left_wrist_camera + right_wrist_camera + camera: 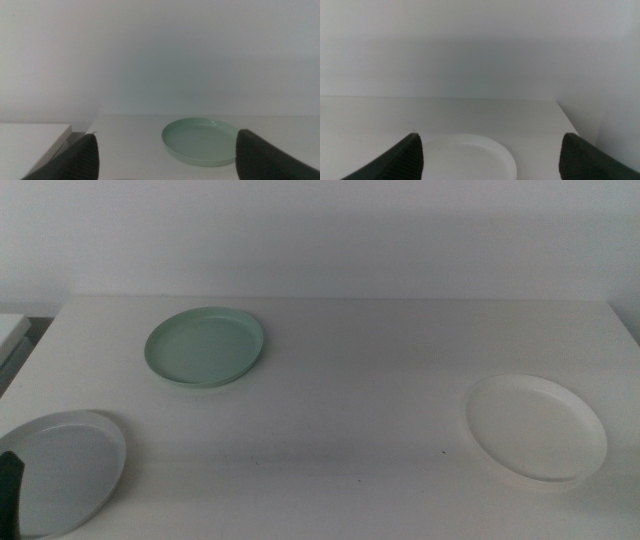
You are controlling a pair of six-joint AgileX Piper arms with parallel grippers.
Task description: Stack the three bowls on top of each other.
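Note:
Three shallow bowls lie apart on the white table [360, 380]. The mint green bowl [205, 346] is at the back left and shows in the left wrist view [201, 140]. The grey bowl [60, 470] is at the front left corner. The white bowl [536, 426] is at the front right and shows in the right wrist view [467, 160]. My left gripper [165, 165] is open and empty, raised at the front left; one dark jaw tip [9, 495] shows over the grey bowl. My right gripper [490, 165] is open and empty, just short of the white bowl, out of the middle view.
A white wall stands behind the table. A second lighter surface [12, 330] adjoins the table's left edge, with a dark gap between them. The table's right edge [570, 122] is close to the white bowl.

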